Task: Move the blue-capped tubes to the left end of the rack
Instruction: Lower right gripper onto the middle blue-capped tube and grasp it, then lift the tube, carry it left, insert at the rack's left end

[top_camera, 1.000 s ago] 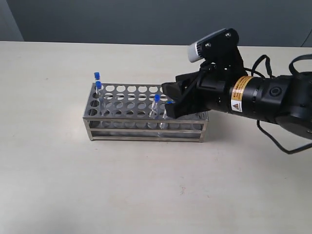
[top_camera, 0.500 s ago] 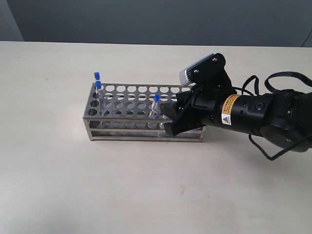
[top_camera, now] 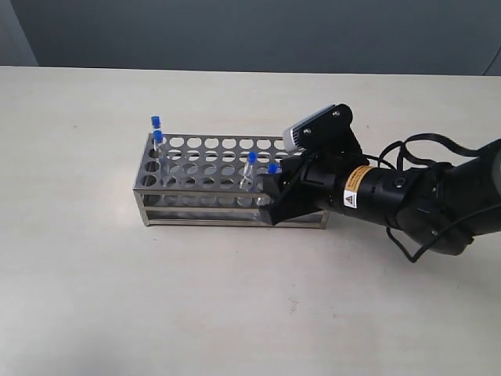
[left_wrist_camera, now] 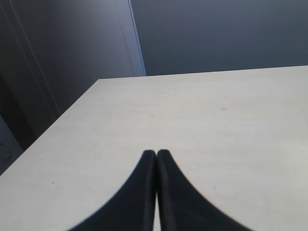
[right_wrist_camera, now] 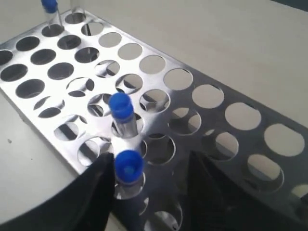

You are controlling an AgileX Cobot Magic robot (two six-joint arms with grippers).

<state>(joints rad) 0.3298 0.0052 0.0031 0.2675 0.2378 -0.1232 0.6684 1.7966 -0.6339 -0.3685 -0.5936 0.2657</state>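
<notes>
Blue-capped tubes (top_camera: pixel 251 159): four thin clear tubes with bright blue caps, all upright in the rectangular silver perforated metal rack (top_camera: pixel 196 205).
- Left-end pair (top_camera: pixel 158 138): seated in holes at the rack's left end.
- Front tube (right_wrist_camera: pixel 129 167): right of the rack's centre, near its front edge.
- Middle tube (right_wrist_camera: pixel 120 107): just beside the front tube, toward the rack's left end.
- Right gripper (right_wrist_camera: pixel 150 161): black, fingers spread and grasping nothing. They straddle the front tube, which sits close against one finger. Its long axis is vertical, so a squeeze and straight lift is the likely next move. The middle tube could be knocked.
- Left gripper (left_wrist_camera: pixel 156 161): fingers pressed together, empty, over the bare beige table (left_wrist_camera: pixel 216 120). No rack shows in its view, so the right arm is nearer.
</notes>
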